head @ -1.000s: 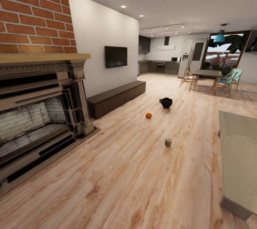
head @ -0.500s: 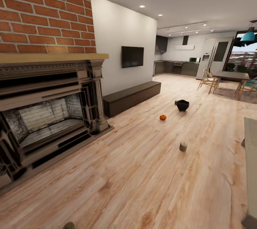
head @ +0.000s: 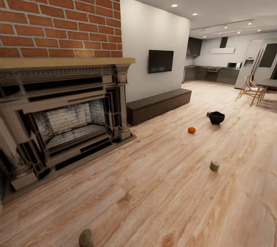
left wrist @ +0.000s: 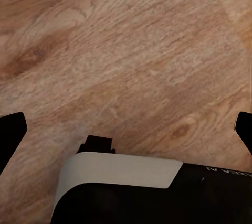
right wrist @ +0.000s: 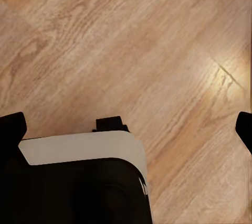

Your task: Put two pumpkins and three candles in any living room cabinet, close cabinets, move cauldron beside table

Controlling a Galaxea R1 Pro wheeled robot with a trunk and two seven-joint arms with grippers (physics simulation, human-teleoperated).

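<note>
The head view looks across a light wood plank floor (head: pixel 154 185) in the living room. At the near left stands a red-brick fireplace (head: pixel 57 116) with a tan mantel and a dark carved surround. Beyond it, along the white left wall, lies the long, low dark-brown wood cabinet (head: pixel 159 105), its front shut, with a black wall-mounted TV (head: pixel 161 61) above it.

Out on the open floor to the right of the cabinet sits the small orange ribbed pumpkin (head: pixel 191 130). Farther off and a little to the right of it stands the glossy black round-bellied cauldron (head: pixel 216 118), well apart from the cabinet. Nearer than the pumpkin and to its right, a short dark grey-brown candle with a paler flat top (head: pixel 214 166) stands upright on the planks. A second stout candle (head: pixel 86 238) stands upright at the very near edge of the floor, partly cut off.

At the far right are pale wooden chairs (head: pixel 252 92), and a dark kitchen run (head: pixel 215 74) lines the far wall.

The left gripper (left wrist: pixel 126 135) has its two dark fingertips (left wrist: pixel 11 135) spread wide apart over bare floor, holding nothing. The right gripper (right wrist: pixel 126 132) likewise has its fingertips (right wrist: pixel 11 129) spread wide over the planks, empty
</note>
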